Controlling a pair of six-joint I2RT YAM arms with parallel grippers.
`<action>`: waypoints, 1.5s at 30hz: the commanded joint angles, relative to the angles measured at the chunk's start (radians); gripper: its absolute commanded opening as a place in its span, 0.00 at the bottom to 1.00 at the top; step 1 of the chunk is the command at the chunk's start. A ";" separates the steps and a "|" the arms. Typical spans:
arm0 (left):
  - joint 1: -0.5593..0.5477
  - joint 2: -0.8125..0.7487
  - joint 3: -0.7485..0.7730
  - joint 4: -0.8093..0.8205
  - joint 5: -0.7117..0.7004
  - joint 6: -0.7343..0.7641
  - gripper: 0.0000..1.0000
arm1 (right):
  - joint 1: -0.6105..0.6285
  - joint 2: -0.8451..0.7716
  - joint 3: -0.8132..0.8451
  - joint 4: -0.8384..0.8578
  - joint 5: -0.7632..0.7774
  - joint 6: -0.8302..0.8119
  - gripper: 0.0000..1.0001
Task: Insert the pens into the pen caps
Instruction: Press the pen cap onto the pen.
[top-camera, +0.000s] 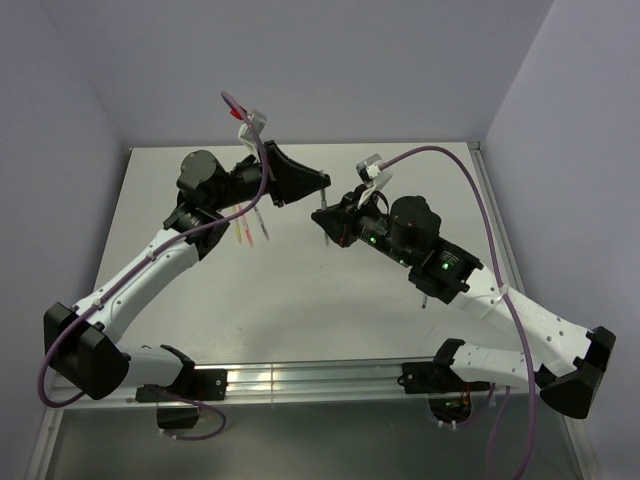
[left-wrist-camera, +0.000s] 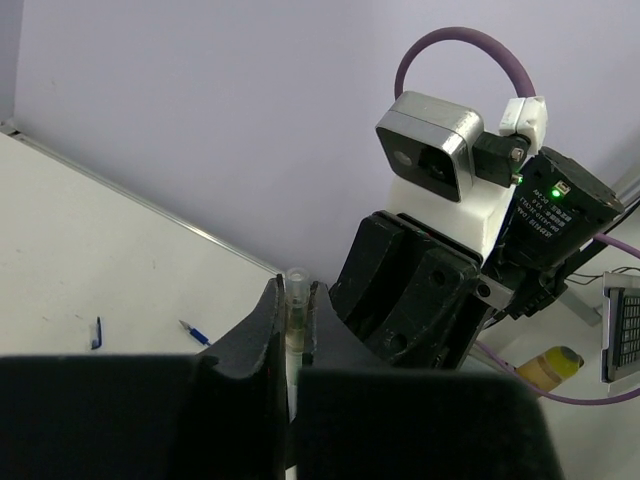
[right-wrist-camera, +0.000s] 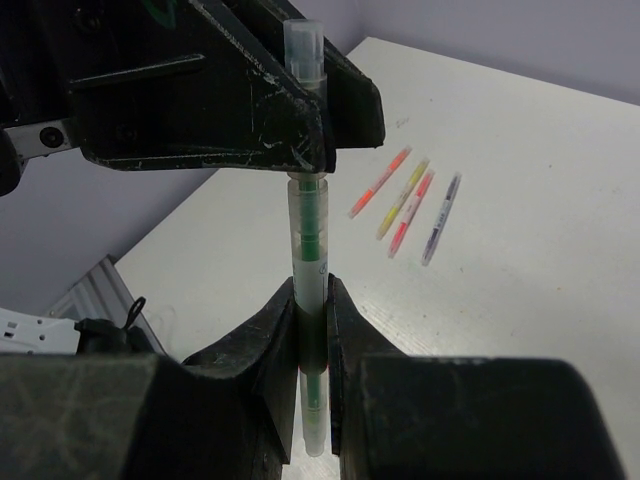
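Above the middle of the table (top-camera: 300, 310), in the top view, my left pincer (top-camera: 318, 183) and my right pincer (top-camera: 331, 222) stood tip to tip, well off the surface. What was between them was too thin to make out from there. Left of centre, partly under my left arm, the loose pens (top-camera: 246, 232) lay on the table.

At the bottom centre of the left wrist view, my left fingers (left-wrist-camera: 265, 340) were together on a clear tube, which I took for the clear cap (left-wrist-camera: 297, 285). Its rim showed just above them. The right pincer stood close behind, at centre right. At lower left a dark blue cap (left-wrist-camera: 97, 332) and a short blue piece (left-wrist-camera: 194, 333) lay on the table, well apart from me and not touched.

At the bottom centre of the right wrist view, my right fingers (right-wrist-camera: 275, 340) were clamped on the lower half of the green-clear pen (right-wrist-camera: 310, 240), which stood upright. At the top of the frame the left pincer gripped the cap end of the same stick. Right of centre, four loose pens lay side by side.

By my judgement, this one pen was at the capping step. The cap seemed on it, but I could not tell if it was pressed home. At least the four loose pens remained to do; whether they had caps I could not see.
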 joint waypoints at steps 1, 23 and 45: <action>0.002 -0.013 0.017 0.016 0.004 0.025 0.01 | 0.009 0.003 0.056 0.025 -0.005 0.001 0.00; -0.018 -0.163 -0.174 0.102 0.005 0.129 0.01 | -0.009 -0.020 0.079 0.099 -0.156 0.036 0.00; -0.036 -0.221 -0.174 -0.079 -0.103 0.155 0.00 | -0.018 0.019 0.155 0.036 0.053 -0.047 0.00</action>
